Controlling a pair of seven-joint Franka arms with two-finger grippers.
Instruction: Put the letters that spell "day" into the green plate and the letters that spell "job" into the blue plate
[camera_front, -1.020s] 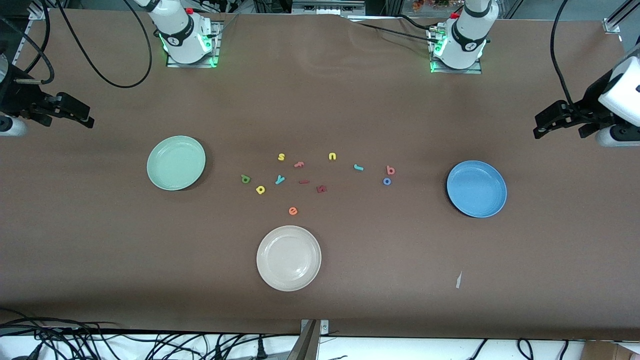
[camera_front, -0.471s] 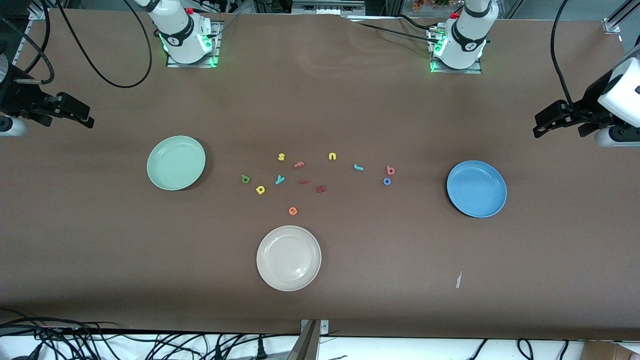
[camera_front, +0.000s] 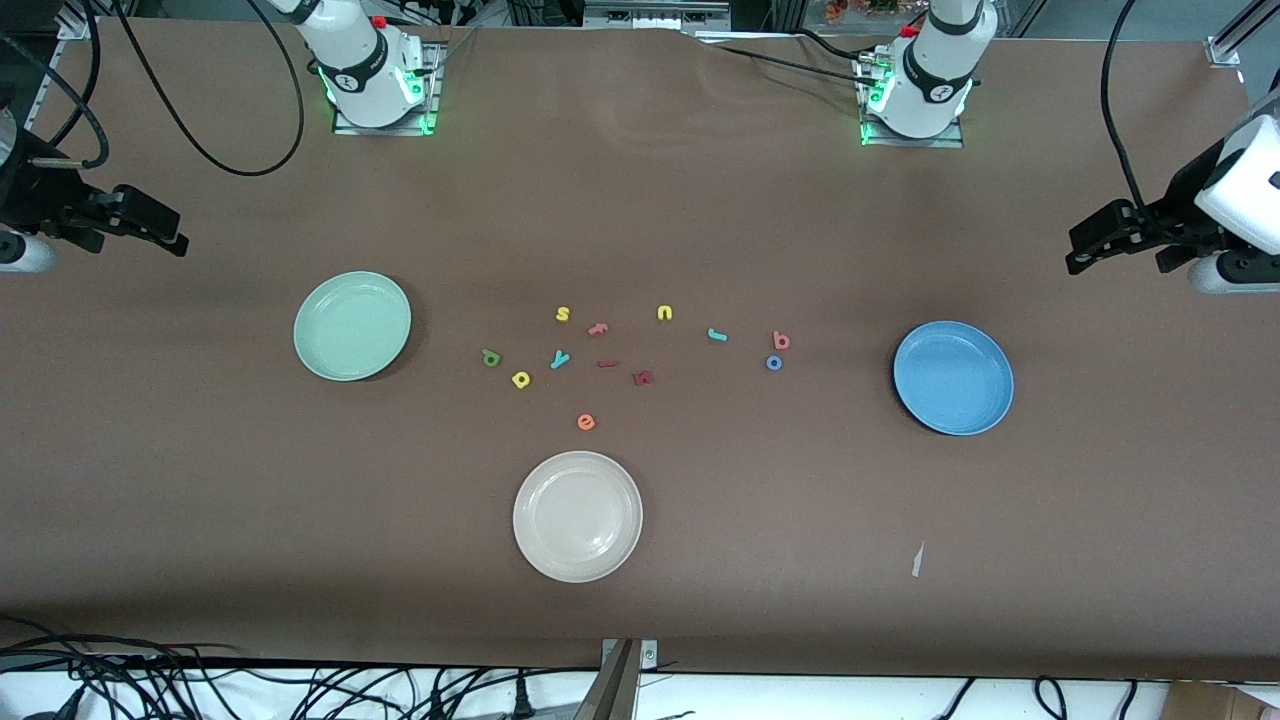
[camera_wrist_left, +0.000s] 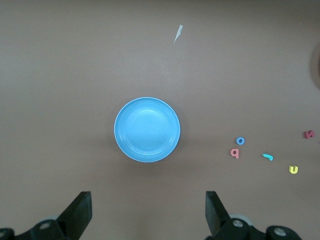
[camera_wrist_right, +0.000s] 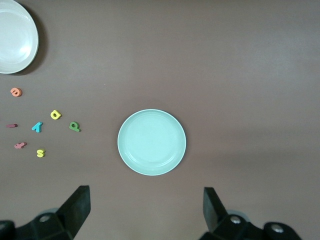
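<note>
The green plate (camera_front: 352, 326) lies toward the right arm's end of the table and the blue plate (camera_front: 953, 377) toward the left arm's end; nothing lies in either. Between them lie a dark green d (camera_front: 491, 357), yellow a (camera_front: 520, 379), teal y (camera_front: 560, 359), teal j (camera_front: 717, 334), blue o (camera_front: 774, 363) and salmon b (camera_front: 781, 341). My left gripper (camera_wrist_left: 148, 210) hangs open high over the table at the left arm's end, with nothing between its fingers. My right gripper (camera_wrist_right: 146, 207) hangs open over the right arm's end, holding nothing.
An off-white plate (camera_front: 577, 516) lies nearer the front camera than the letters. Other letters sit among them: yellow s (camera_front: 563, 314), yellow u (camera_front: 665, 313), orange e (camera_front: 586, 422), dark red pieces (camera_front: 643, 377). A paper scrap (camera_front: 916, 560) lies near the front edge.
</note>
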